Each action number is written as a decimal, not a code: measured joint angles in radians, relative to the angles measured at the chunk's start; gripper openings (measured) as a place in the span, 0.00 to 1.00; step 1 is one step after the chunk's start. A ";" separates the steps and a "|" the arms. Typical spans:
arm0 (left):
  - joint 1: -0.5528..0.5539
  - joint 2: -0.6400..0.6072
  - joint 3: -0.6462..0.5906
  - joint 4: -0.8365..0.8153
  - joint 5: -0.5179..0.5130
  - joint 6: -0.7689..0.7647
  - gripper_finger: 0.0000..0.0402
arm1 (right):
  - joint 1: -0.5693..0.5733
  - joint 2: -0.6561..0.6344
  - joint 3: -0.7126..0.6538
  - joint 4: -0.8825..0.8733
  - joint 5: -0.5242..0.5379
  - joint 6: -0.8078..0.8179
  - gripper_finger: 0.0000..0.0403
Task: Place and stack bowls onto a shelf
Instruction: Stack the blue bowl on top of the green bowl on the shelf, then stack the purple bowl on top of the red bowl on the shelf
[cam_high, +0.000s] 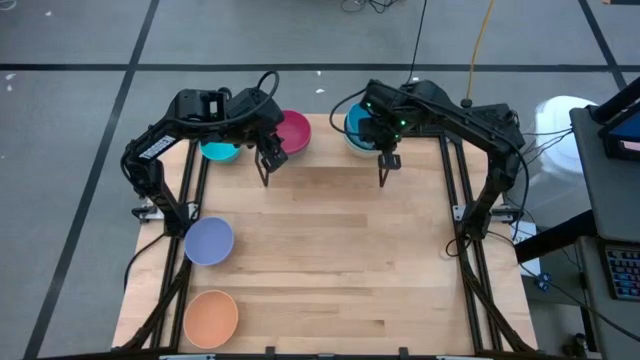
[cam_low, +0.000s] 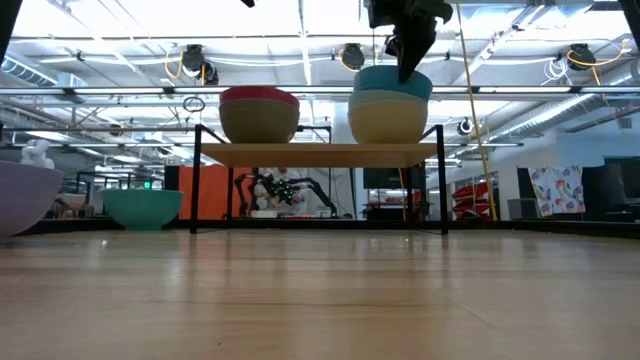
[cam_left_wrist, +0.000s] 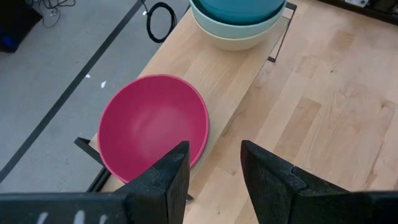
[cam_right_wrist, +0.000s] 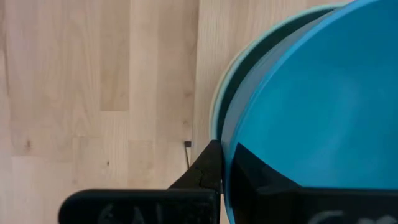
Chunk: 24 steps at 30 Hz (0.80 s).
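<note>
Right gripper is sitting with its fingers pinched on the rim of the blue bowl; high view: that bowl is resting at the right end of the shelf, at the table's far edge. Left gripper is hanging open and empty beside the magenta bowl. A teal bowl, a lavender bowl and an orange bowl are lying along the left side, all nearer the left arm.

Low view: two stacks are standing on the shelf, magenta over an olive bowl, blue over a cream bowl. Right arm is holding still at the blue rim.

Left wrist view: magenta bowl is lying just ahead of the parted fingers.

Right wrist view: blue bowl is filling the right half of the frame, and both fingers are easy to make out.
</note>
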 joint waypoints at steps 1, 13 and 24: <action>0.000 0.000 0.000 0.000 0.000 0.000 0.37 | 0.000 0.000 0.000 0.000 -0.006 0.000 0.00; 0.000 0.000 0.000 0.000 0.000 0.006 0.37 | 0.002 0.000 0.000 -0.005 -0.023 0.010 0.10; 0.000 0.000 0.000 0.000 0.000 0.006 0.37 | 0.005 -0.020 0.000 0.010 -0.022 -0.016 0.27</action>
